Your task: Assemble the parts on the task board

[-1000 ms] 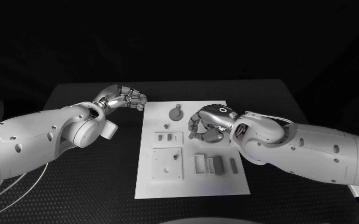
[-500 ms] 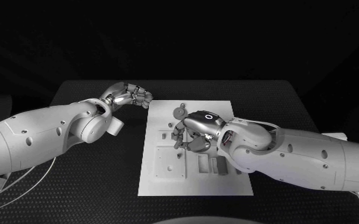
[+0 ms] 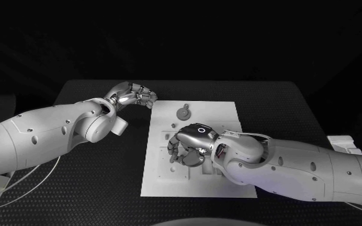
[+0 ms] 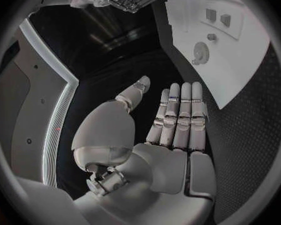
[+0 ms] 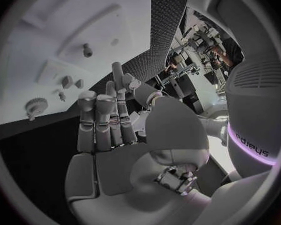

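The white task board (image 3: 217, 112) lies in the middle of the black table. A round grey part (image 3: 182, 113) rests near its far edge. My right hand (image 3: 189, 145) hovers over the board's left middle and hides the parts beneath it. In the right wrist view its fingers (image 5: 106, 120) stand straight and hold a small grey cylinder against the thumb, with the board (image 5: 59, 30), a small peg (image 5: 87, 49) and the round part (image 5: 35, 106) beyond them. My left hand (image 3: 136, 96) sits just off the board's far left corner. Its fingers (image 4: 178, 115) are stretched out and empty, near the round part (image 4: 200, 52).
A square recessed plate (image 3: 170, 172) shows on the board's near left, beside my right forearm. A small white object (image 3: 344, 143) lies at the table's right edge. A thin cable (image 3: 22, 187) runs under my left arm. The black mat (image 3: 98, 179) borders the board.
My right hand has moved from the board's right middle across to its left middle and nearer to me. The left hand has stayed near the far left corner.
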